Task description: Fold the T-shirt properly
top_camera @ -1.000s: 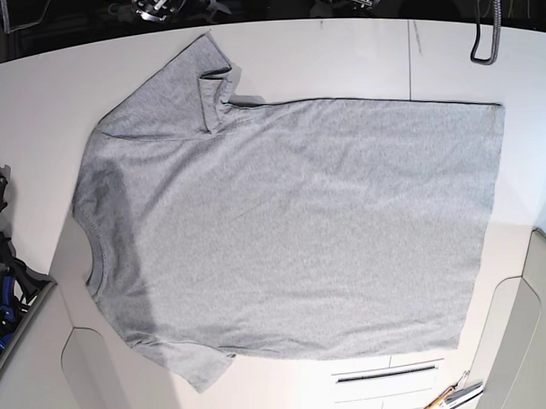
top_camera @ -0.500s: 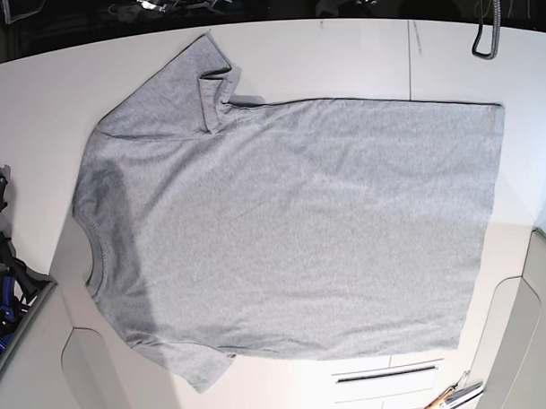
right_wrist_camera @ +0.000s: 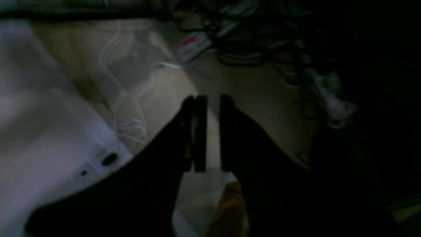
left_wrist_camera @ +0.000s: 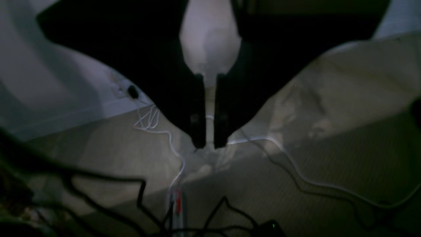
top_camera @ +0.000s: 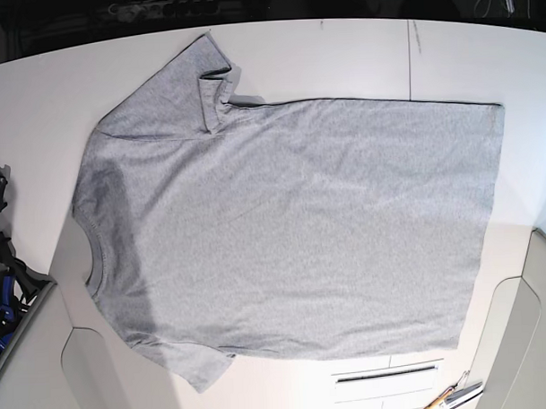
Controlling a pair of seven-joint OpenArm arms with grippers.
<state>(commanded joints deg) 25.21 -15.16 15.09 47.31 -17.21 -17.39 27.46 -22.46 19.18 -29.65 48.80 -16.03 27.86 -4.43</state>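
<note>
The T-shirt (top_camera: 292, 231) is spread flat on the white bench (top_camera: 36, 105), plain grey side up, with the ribbed neck (top_camera: 94, 256) toward the left of the base view and the hem (top_camera: 489, 215) toward the right. One sleeve (top_camera: 192, 82) is partly doubled over near the far edge; the other sleeve (top_camera: 193, 364) lies near the front edge. No fold is judged to have been made yet.

The cloth is judged to be light, soft and limp, likely to sag and drag when lifted. It would best be taken by pinching a single layer at the hem corners or the shoulder seams.

Neither arm is seen in the base view. In the dim wrist views the left end effector (left_wrist_camera: 207, 144) and the right end effector (right_wrist_camera: 207, 98) are each shown with a narrow gap between the fingers and nothing held, above a floor strewn with cables (left_wrist_camera: 98, 191). The shirt's underside is hidden, and dark objects (top_camera: 1, 259) at the left edge are cut off.
</note>
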